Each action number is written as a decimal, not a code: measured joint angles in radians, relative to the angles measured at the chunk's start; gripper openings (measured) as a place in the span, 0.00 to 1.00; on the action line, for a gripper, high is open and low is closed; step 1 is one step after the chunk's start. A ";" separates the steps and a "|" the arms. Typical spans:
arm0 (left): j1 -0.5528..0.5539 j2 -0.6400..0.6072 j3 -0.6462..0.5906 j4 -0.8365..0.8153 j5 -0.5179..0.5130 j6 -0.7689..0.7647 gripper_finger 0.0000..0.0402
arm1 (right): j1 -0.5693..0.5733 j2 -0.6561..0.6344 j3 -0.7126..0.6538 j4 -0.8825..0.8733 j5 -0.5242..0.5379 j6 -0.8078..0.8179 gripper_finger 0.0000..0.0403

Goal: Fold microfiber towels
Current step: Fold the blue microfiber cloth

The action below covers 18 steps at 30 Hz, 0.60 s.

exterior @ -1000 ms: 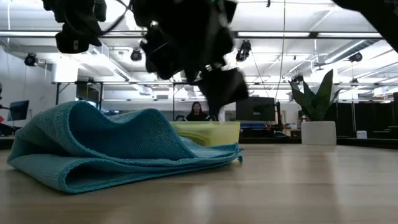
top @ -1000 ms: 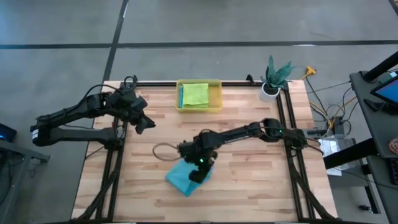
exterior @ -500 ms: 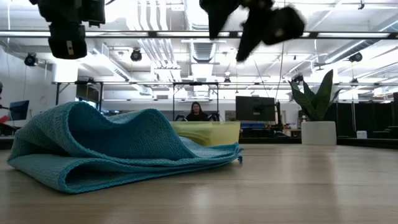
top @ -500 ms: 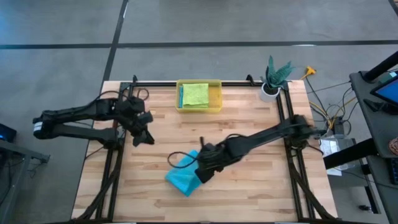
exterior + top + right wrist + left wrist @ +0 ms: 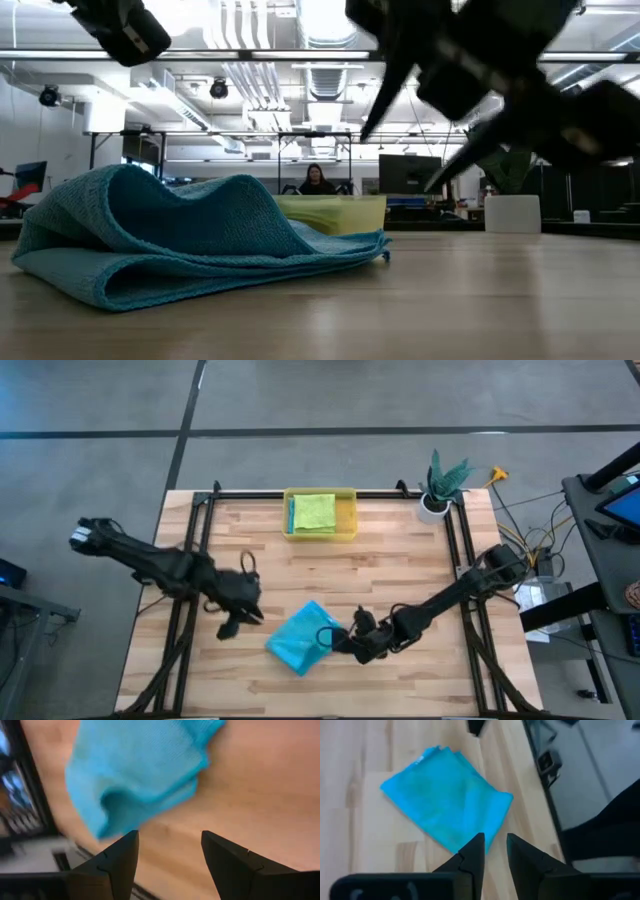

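One teal towel [image 5: 298, 639] lies folded near the front of the table [image 5: 400, 580], and a lime green towel [image 5: 315, 511] is stacked in the yellow bin [image 5: 350, 515]. The right gripper [image 5: 338, 644] is spread open beside the teal towel, holding nothing. The left gripper [image 5: 232, 628] is held nearly closed and empty. Only putting away seems left.

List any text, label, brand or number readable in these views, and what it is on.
None can be read.
Teal towel: no tag or print shows.
Yellow bin and the lime green towel in it: no lettering visible.
Monitors in the room behind the table, low view: too small and dark to read.
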 joint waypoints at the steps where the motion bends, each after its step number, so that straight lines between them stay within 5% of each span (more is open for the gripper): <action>1: -0.023 0.023 0.000 0.013 -0.017 0.008 0.16 | 0.002 0.000 -0.026 0.038 0.030 0.047 0.52; 10: -0.090 0.230 0.022 0.127 -0.032 0.093 0.13 | -0.003 0.049 -0.129 0.310 0.045 0.241 0.48; 18: -0.088 0.304 0.082 0.118 -0.027 0.211 0.13 | -0.039 0.164 -0.007 0.249 0.015 0.241 0.47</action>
